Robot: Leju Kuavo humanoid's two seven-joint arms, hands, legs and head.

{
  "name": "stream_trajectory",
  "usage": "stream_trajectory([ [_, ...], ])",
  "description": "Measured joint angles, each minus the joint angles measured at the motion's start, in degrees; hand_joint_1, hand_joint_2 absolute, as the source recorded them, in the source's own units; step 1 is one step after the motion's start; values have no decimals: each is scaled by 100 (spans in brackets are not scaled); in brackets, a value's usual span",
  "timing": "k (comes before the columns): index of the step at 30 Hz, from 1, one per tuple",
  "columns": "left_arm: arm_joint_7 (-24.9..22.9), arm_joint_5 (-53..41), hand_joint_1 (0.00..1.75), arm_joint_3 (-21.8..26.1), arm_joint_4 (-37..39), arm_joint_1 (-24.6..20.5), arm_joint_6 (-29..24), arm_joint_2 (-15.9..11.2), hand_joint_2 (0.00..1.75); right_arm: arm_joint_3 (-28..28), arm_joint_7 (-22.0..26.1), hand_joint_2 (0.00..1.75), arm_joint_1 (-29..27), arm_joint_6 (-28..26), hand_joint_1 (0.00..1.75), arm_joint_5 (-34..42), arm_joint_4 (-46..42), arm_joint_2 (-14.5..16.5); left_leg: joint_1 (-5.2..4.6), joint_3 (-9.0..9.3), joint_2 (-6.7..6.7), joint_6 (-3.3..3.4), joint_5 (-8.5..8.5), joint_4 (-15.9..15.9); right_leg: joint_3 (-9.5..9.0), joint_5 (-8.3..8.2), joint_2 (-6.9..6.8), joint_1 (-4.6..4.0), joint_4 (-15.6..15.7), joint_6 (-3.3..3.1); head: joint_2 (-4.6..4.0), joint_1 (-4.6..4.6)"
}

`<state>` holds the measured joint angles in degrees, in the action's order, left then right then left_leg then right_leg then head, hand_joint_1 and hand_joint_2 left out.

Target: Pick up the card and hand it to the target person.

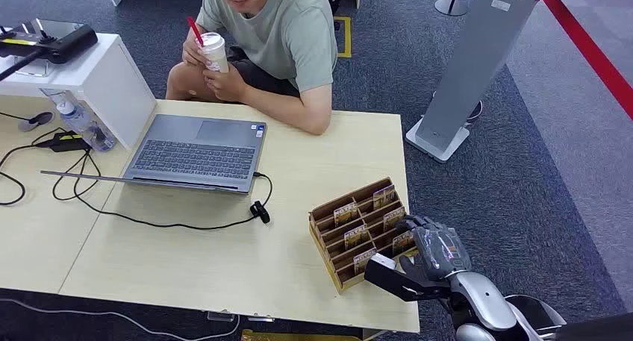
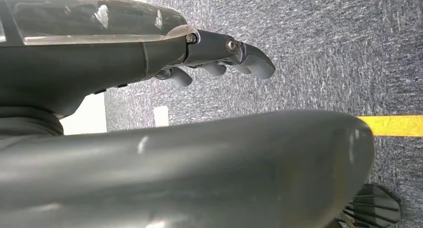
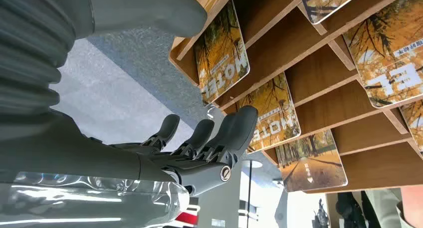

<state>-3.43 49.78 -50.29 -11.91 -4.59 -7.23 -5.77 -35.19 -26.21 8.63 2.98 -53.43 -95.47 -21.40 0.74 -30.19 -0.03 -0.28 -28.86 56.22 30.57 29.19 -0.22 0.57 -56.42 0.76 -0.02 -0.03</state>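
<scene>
A wooden card rack (image 1: pixel 319 240) stands at the table's near right corner, with several orange-yellow cards in its slots. My right hand (image 1: pixel 431 253) is at the rack's right side, fingers spread and the thumb stretched along its front, holding nothing. In the right wrist view its fingers (image 3: pixel 212 135) reach up to a card (image 3: pixel 273 113) in the rack (image 3: pixel 324 68); I cannot tell if they touch it. My left hand (image 2: pixel 219 61) hangs over the carpet, empty, fingers loosely apart. The person (image 1: pixel 280 35) sits across the table, holding a cup (image 1: pixel 214 51).
An open laptop (image 1: pixel 198 153) lies at the table's far middle, with a black cable (image 1: pixel 186 223) looping back to the wires at the left. A white box (image 1: pixel 97 76), a bottle and wires are at the left. A grey stand (image 1: pixel 478 65) rises on the carpet to the right.
</scene>
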Motion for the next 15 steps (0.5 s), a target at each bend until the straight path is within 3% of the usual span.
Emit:
stream_trajectory([
  [12,-15,29,0,0,0,-1,-2,0,0,0,20,175,4,-14,69,9,50,2,0,0,0,0,0,0,0,0,0,0,0,0,0,-1],
  [15,-16,29,0,0,0,-1,-2,0,0,0,21,175,4,-14,86,10,50,4,0,0,0,0,0,0,0,0,0,0,0,0,0,-1],
])
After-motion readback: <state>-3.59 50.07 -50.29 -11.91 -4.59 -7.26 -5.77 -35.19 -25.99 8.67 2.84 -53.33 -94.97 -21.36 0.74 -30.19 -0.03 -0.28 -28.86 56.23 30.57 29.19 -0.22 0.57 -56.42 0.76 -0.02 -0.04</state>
